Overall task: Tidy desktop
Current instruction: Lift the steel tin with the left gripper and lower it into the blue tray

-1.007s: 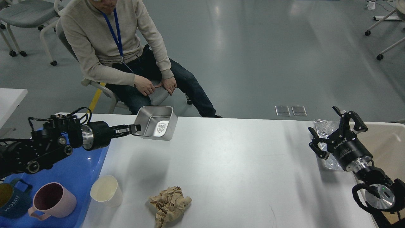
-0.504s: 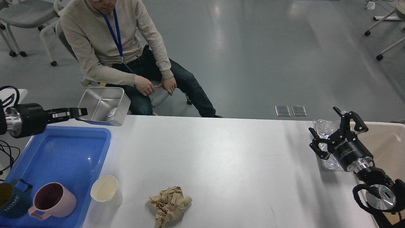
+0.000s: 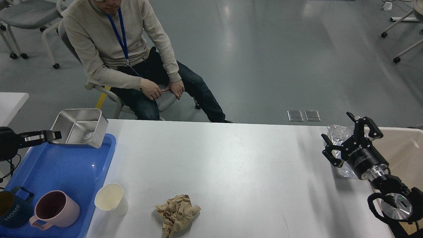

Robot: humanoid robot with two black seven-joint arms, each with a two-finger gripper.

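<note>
Our left gripper is clamped on the rim of a steel box, holding it over the far end of the blue tray at the desktop's left edge; the tray's near end carries a pink mug & a dark teal mug. Our right gripper hovers w/ fingers spread apart, gripping nothing, over crinkled clear plastic at the right edge, next to the beige bin. On the white desktop, which fills the lower view, a paper cup stands just beside the tray nr the front edge, w/ a crumpled brown paper wad close to its right.
</note>
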